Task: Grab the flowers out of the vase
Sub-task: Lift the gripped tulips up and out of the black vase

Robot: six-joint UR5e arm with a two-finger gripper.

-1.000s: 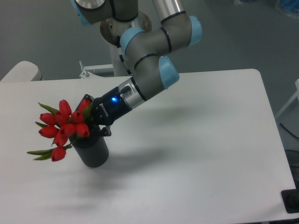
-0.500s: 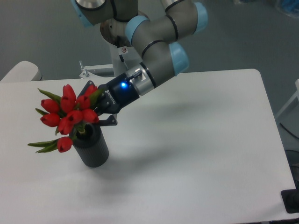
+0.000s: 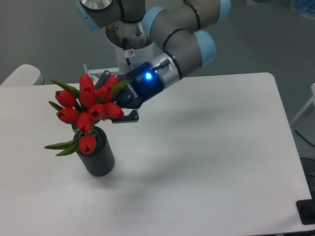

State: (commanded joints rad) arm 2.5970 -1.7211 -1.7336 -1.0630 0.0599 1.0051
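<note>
Fingers: our gripper (image 3: 114,102) is clamped on the flowers (image 3: 87,109), its two fingers reaching into the bunch.
Table (image 3: 206,162): it carries the vase (image 3: 96,156).
Flowers: blooms up-left of the vase, lowest bud at its rim; stems look partly inside.
Risk: we judge dragging stems could tip the vase.
Risk: slanted pull may loosen stems.

the flowers (image 3: 90,106) i hold are bright red with green leaves. my gripper (image 3: 117,98) is black, with a blue light glowing. the vase (image 3: 96,157) is dark grey and ribbed, on a white table (image 3: 211,162).
</note>
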